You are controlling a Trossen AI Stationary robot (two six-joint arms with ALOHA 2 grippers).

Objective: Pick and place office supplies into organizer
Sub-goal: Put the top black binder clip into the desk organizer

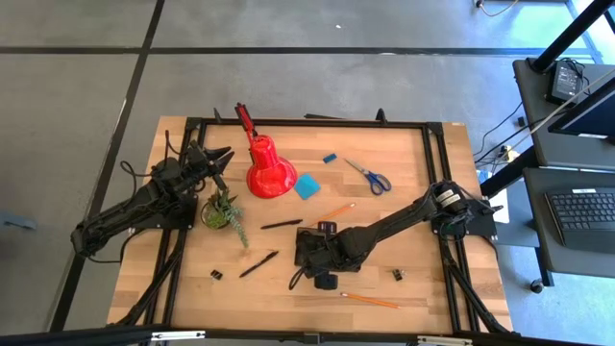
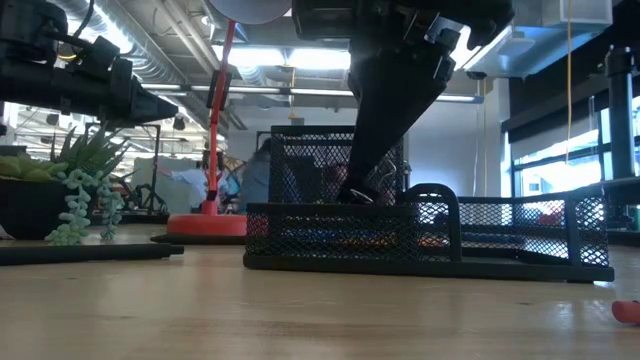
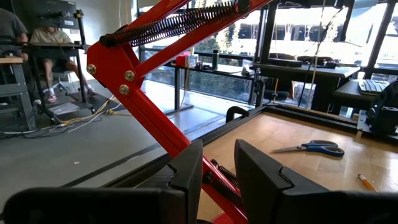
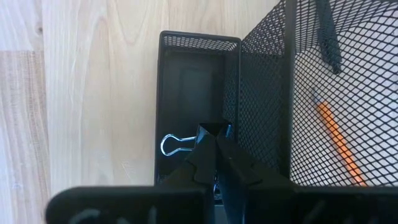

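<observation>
Currently, the right gripper (image 4: 214,142) was lowered into a narrow compartment of the organizer (image 4: 199,42), at the lower centre of the high view, with its fingers pressed together on a small binder clip (image 4: 180,144). In the right wrist view the clip's silver wire loop lay left of the fingertips, inside the compartment; the black body was mostly hidden by the fingers.

Handling judgement: the clip appeared light, rigid and springy. A pinch on the black body should hold more reliably than one on the thin wire handles, which could pivot or slip. The mesh walls looked stiff, so clearance on exit would matter.

Other supplies lay loose on the table (image 1: 413,183): scissors (image 1: 369,176) at upper right, a light-blue note pad (image 1: 307,185) beside the red lamp (image 1: 268,168), a small eraser (image 1: 330,158), an orange pencil (image 1: 370,300) near the bottom edge, and black pens (image 1: 258,263) at lower left. An orange pencil (image 4: 336,143) already showed through the mesh.

Arm pose: the right arm (image 1: 394,223) stretched from the right edge, wrist pointing down. The left gripper (image 1: 219,159) waited at upper left near the lamp and the potted plant (image 1: 223,211), its fingers (image 3: 190,174) apart and empty.
</observation>
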